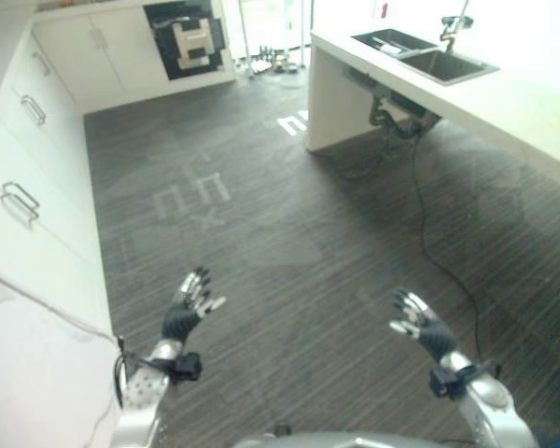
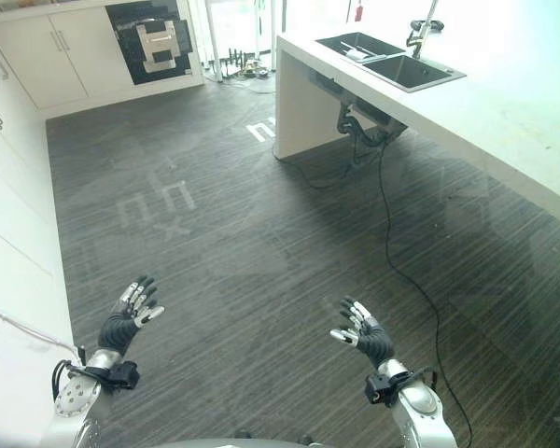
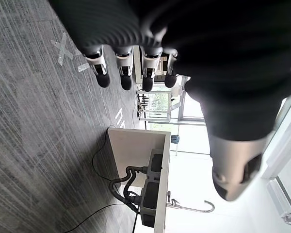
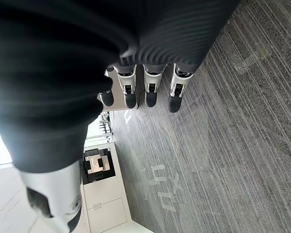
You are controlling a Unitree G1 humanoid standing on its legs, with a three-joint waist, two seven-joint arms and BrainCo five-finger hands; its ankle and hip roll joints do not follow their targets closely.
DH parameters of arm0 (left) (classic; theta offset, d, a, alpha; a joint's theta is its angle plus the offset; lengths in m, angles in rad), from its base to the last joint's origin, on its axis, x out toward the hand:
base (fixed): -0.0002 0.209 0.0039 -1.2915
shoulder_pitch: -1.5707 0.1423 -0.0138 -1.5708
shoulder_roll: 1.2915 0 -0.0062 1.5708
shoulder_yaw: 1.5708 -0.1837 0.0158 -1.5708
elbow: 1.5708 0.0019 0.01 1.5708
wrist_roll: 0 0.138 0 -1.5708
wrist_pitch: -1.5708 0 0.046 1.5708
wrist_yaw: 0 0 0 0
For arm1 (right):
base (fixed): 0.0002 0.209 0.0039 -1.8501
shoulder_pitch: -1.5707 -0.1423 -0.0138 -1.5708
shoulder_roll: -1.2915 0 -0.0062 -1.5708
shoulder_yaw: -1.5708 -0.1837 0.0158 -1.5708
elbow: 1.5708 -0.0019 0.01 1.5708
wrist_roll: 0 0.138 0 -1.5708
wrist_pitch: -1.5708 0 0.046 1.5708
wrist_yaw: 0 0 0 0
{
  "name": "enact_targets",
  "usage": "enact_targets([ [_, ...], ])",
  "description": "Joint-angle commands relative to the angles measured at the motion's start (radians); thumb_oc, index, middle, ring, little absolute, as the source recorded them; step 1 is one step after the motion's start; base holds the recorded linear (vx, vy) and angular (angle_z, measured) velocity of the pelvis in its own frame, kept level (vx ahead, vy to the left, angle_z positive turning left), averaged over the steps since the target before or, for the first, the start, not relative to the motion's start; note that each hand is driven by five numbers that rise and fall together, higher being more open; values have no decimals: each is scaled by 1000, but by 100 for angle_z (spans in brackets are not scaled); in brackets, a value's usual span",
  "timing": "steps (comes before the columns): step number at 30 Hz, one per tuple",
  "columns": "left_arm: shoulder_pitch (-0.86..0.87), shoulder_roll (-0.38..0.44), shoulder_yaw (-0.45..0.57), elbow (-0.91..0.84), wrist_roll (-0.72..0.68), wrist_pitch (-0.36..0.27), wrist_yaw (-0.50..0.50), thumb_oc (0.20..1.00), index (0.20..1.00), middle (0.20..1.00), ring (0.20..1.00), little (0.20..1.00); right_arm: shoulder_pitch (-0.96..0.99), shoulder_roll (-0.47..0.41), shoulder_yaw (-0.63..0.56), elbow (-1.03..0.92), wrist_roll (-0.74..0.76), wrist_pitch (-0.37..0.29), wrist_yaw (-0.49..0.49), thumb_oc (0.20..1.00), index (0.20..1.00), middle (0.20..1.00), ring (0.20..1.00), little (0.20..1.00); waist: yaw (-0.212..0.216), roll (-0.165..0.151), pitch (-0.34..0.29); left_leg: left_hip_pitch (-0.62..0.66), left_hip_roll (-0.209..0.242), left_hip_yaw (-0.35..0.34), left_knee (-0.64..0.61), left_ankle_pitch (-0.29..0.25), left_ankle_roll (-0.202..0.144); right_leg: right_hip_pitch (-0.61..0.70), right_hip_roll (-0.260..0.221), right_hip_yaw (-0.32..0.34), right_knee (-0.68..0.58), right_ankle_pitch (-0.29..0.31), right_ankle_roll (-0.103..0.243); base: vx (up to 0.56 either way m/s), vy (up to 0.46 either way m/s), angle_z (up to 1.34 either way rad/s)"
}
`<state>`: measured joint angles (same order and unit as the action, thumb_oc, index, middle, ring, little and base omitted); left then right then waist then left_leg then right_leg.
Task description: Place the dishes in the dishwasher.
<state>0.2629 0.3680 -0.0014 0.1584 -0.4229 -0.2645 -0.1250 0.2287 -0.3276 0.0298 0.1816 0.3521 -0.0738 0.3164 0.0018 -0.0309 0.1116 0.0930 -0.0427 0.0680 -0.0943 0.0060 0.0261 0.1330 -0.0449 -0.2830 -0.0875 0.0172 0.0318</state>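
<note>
Down low, left hand (image 1: 189,303) at lower left & right hand (image 1: 415,322) at lower right, both w/ fingers spread, holding nothing, over dark floor (image 1: 280,233). Farther, sink (image 1: 427,54) w/ dishes (image 1: 389,44) upper right; dishwasher (image 1: 189,37) top left.

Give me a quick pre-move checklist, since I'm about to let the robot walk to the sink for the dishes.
1. Left hand free: ok, fingers relaxed, holding nothing.
2. Right hand free: ok, fingers relaxed, holding nothing.
3. Sink located: ok, a double basin in the white counter, ahead and to the right.
4. Dishes to collect: cannot tell; something pale lies in the far basin, too small to identify.
5. Path: not ok, a black cable trails across the dark floor from under the counter.
6. Dishwasher found and open: cannot tell; a dark appliance front sits among the far cabinets.
</note>
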Motion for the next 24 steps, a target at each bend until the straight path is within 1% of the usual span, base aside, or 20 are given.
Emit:
enact_targets([
  [1, -44, 19, 14, -61, -81, -41, -44, 1000, 1000, 1000, 1000, 1000, -54, -62, 5, -63, 0, -57, 7, 1000, 1000, 1000, 1000, 1000, 0, 12, -19, 47, 61, 92, 7, -62, -69, 6, -20, 4, 0, -22, 87, 0, 0, 0],
  [3, -36, 17, 14, -69, -112, -55, -74, 1000, 1000, 1000, 1000, 1000, -46, -59, 5, -62, 1, -64, 10, 1000, 1000, 1000, 1000, 1000, -1, 12, -19, 48, 62, 94, 7, -63, -69, 7, -20, 2, 0, -23, 86, 0, 0, 0],
  [5, -39, 15, 12, -73, -116, -62, -72, 1000, 1000, 1000, 1000, 1000, -49, -58, 4, -66, 15, -71, 10, 1000, 1000, 1000, 1000, 1000, -2, 13, -18, 49, 63, 95, 7, -64, -68, 7, -20, 3, 1, -24, 86, 0, 0, 0],
  [10, -43, 15, 11, -78, -117, -77, -56, 1000, 1000, 1000, 1000, 1000, -50, -64, 8, -99, -3, -78, -10, 1000, 1000, 1000, 1000, 1000, -6, 11, -13, 55, 63, 93, 7, -67, -66, 9, -14, 12, 3, -29, 81, 5, -10, 0],
  [12, -44, 14, 18, -86, -140, -78, -58, 1000, 1000, 1000, 1000, 1000, -43, -68, 4, -106, 9, -80, -8, 1000, 1000, 1000, 1000, 1000, -10, 10, -11, 58, 66, 95, 7, -67, -67, 9, -10, 16, 5, -33, 79, 22, -87, -1],
  [16, -48, 6, 18, -94, -147, -86, -50, 1000, 1000, 1000, 1000, 1000, -46, -63, 13, -104, 5, -89, -9, 1000, 1000, 1000, 1000, 1000, -12, 12, -4, 68, 72, 97, 8, -59, -71, 11, 4, 22, 7, -42, 66, 15, -146, -1],
  [17, -48, 8, 16, -95, -142, -88, -43, 1000, 1000, 1000, 1000, 1000, -48, -66, 14, -104, 11, -90, -11, 1000, 1000, 1000, 1000, 1000, -12, 11, 1, 66, 71, 100, 25, -59, -74, 12, 6, 24, 8, -45, 60, -20, -132, -1],
  [18, -53, 9, 14, -91, -153, -95, -34, 1000, 1000, 1000, 1000, 1000, -57, -73, 13, -104, 16, -85, -10, 1000, 1000, 1000, 1000, 1000, -12, 4, 9, 40, 68, 101, 97, -73, -80, 10, 0, 25, 11, -45, 52, -43, -124, 0],
  [19, -56, 5, 16, -89, -181, -106, -31, 1000, 1000, 1000, 1000, 1000, -65, -80, 12, -105, 13, -85, -6, 1000, 1000, 1000, 1000, 1000, -7, -11, 26, -19, 66, 103, 226, -80, -86, 10, -16, 25, 15, -43, 41, -67, -141, 5],
  [20, -58, 0, 21, -91, -198, -113, -28, 1000, 1000, 1000, 1000, 1000, -73, -88, 12, -106, 7, -88, -3, 1000, 1000, 1000, 1000, 1000, 1, -22, 43, -106, 75, 87, 376, -54, -99, 6, -24, 25, 19, -40, 27, -91, -158, 5],
  [21, -56, -5, 30, -89, -201, -129, -28, 1000, 1000, 1000, 1000, 1000, -80, -98, 15, -105, -1, -96, 0, 1000, 1000, 1000, 1000, 1000, 8, -31, 62, -187, 69, 68, 520, -40, -104, -5, -31, 26, 31, -38, 13, -83, -141, 15],
  [22, -54, -11, 40, -85, -201, -143, -28, 1000, 1000, 1000, 1000, 1000, -86, -103, 18, -99, -6, -108, 9, 1000, 1000, 1000, 1000, 1000, 11, -32, 76, -235, 64, 64, 599, -46, -96, -18, -34, 26, 49, -41, 4, -44, -91, 10],
  [23, -52, -18, 45, -79, -200, -151, -26, 1000, 1000, 1000, 1000, 1000, -89, -103, 16, -94, -6, -117, 14, 1000, 1000, 1000, 1000, 1000, 13, -31, 87, -250, 71, 71, 603, -43, -91, -20, -32, 28, 62, -44, 2, 68, -10, -2],
  [24, -51, -22, 48, -71, -201, -147, -26, 1000, 1000, 1000, 1000, 1000, -96, -100, 15, -87, -10, -120, 7, 1000, 1000, 1000, 1000, 1000, 16, -23, 101, -248, 98, 101, 527, -22, -97, -11, -21, 32, 69, -55, 7, 171, 56, -23],
])
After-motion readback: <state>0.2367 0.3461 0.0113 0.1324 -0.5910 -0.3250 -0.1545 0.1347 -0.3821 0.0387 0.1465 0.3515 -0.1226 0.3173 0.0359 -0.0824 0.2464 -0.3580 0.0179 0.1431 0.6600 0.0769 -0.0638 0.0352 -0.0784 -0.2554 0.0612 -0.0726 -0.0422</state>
